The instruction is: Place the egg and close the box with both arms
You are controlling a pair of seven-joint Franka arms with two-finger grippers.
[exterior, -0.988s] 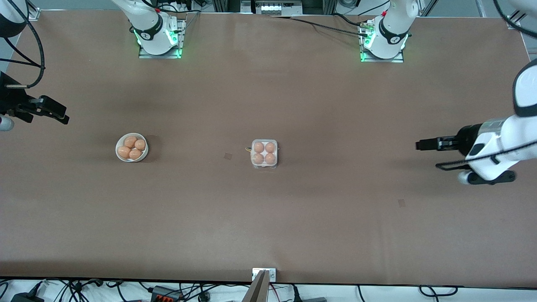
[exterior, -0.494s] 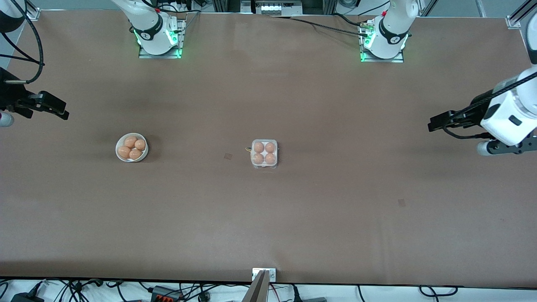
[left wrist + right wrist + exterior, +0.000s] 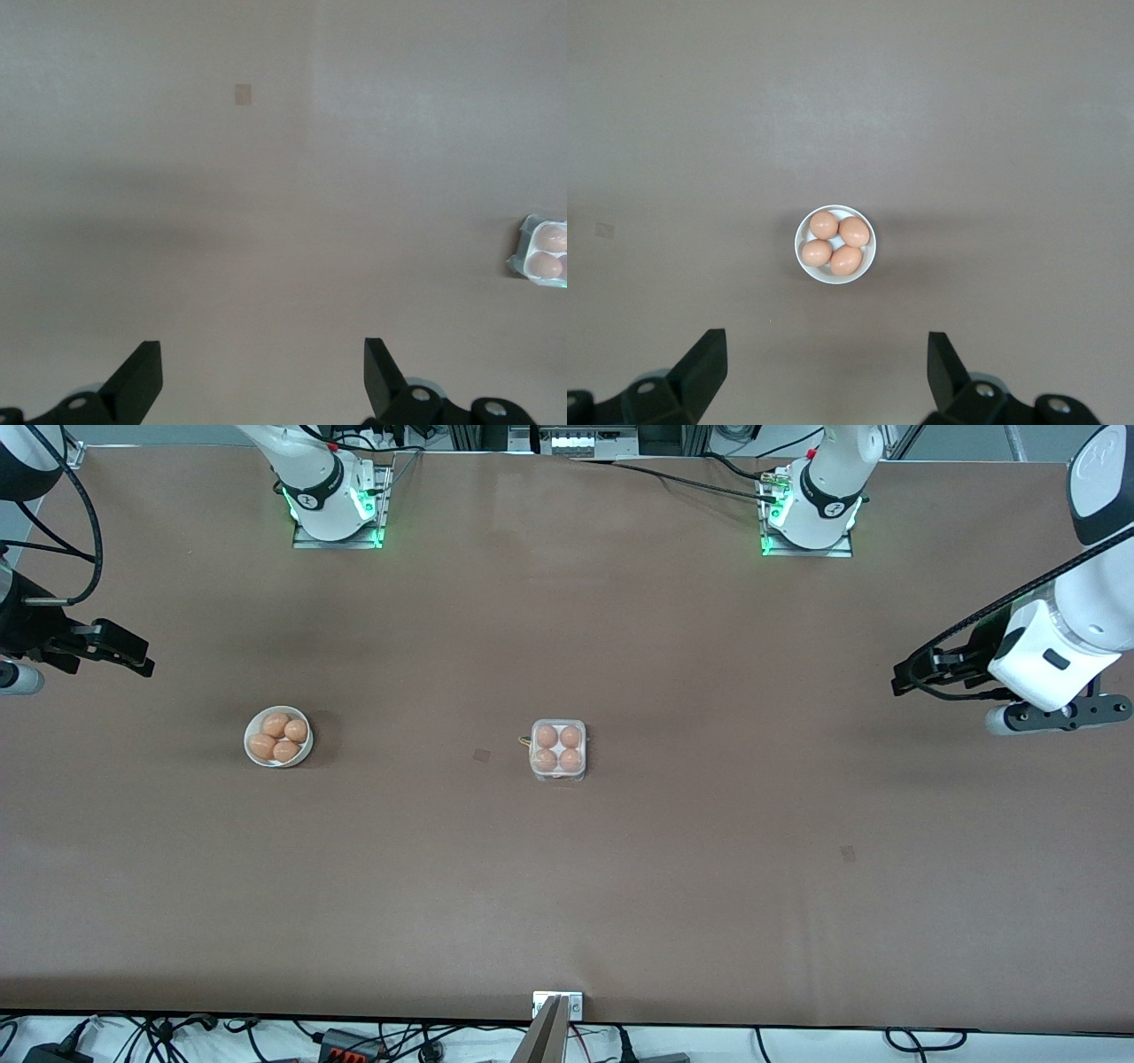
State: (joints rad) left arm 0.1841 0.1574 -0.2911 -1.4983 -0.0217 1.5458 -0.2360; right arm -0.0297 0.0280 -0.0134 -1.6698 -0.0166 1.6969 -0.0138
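The box (image 3: 558, 749) sits mid-surface (image 3: 567, 868) with its clear lid down over four eggs (image 3: 547, 736), one per cell. A white bowl (image 3: 278, 736) holding four more eggs stands toward the right arm's end. The left gripper (image 3: 912, 673) hangs over the left arm's end, jaws apart. The right gripper (image 3: 124, 654) hangs over the right arm's end, jaws apart.
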